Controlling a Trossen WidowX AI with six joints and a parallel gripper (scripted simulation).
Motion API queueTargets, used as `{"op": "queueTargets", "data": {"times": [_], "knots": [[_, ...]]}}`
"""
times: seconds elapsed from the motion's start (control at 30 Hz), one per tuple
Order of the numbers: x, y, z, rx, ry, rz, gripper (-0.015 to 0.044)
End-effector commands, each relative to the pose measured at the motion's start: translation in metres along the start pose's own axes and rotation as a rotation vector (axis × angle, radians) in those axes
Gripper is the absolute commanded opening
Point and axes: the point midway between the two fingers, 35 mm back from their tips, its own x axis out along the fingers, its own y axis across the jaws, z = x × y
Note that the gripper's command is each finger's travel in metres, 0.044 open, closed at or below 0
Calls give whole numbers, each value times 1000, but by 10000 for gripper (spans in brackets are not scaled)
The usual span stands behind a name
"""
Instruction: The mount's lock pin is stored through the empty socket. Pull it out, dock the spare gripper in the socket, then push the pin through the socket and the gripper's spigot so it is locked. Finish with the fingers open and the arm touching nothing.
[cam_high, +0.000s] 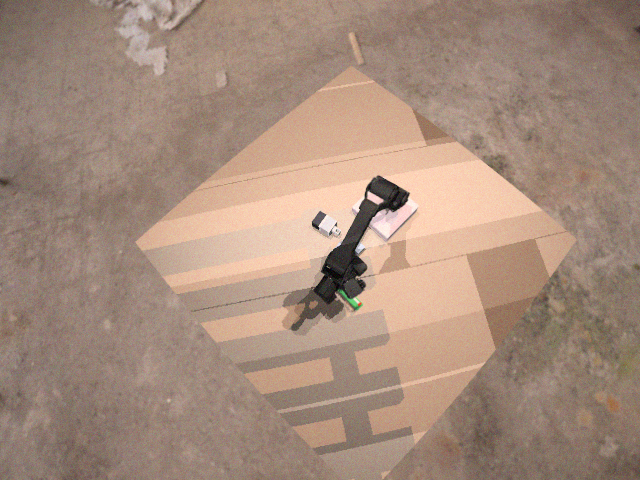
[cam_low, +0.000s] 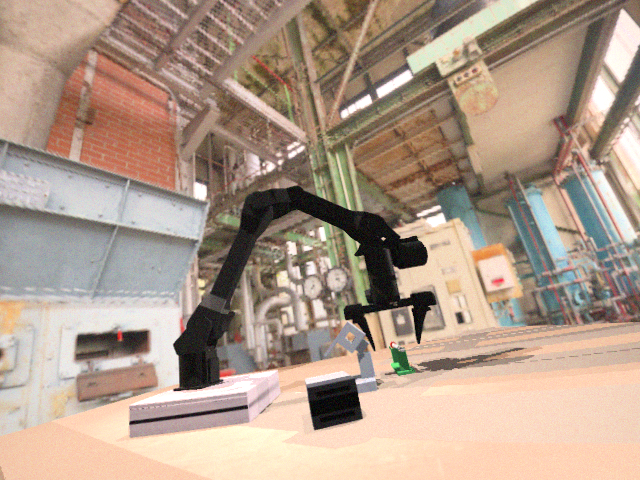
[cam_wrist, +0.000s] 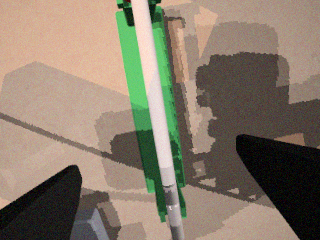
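The black two-fingered claw (cam_low: 393, 345) (cam_wrist: 160, 158) stands released, fingers wide either side of the slim pale metal lock pin (cam_wrist: 156, 95), which lies along the long green cradle (cam_high: 350, 301) (cam_low: 401, 360) (cam_wrist: 136, 82). Pulling it out is not done yet. Docking the white-and-black block-shaped spare gripper (cam_high: 325, 224) (cam_low: 334, 400), left of the blue-grey angled socket mount (cam_high: 359, 248) (cam_low: 366, 364) (cam_wrist: 90, 227) from above, remains, then pinning.

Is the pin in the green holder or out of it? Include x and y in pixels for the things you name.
In: the wrist picture shows the pale pin (cam_wrist: 159, 107) lying along the green holder (cam_wrist: 131, 70) (cam_high: 347, 298) (cam_low: 400, 360).
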Motion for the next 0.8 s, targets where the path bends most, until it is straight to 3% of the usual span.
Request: {"op": "queueTargets", "data": {"times": [0.0,0.77], "knots": [[-11,0,1,0,0,-1,440],[-56,1,6,0,4,19,440]]}}
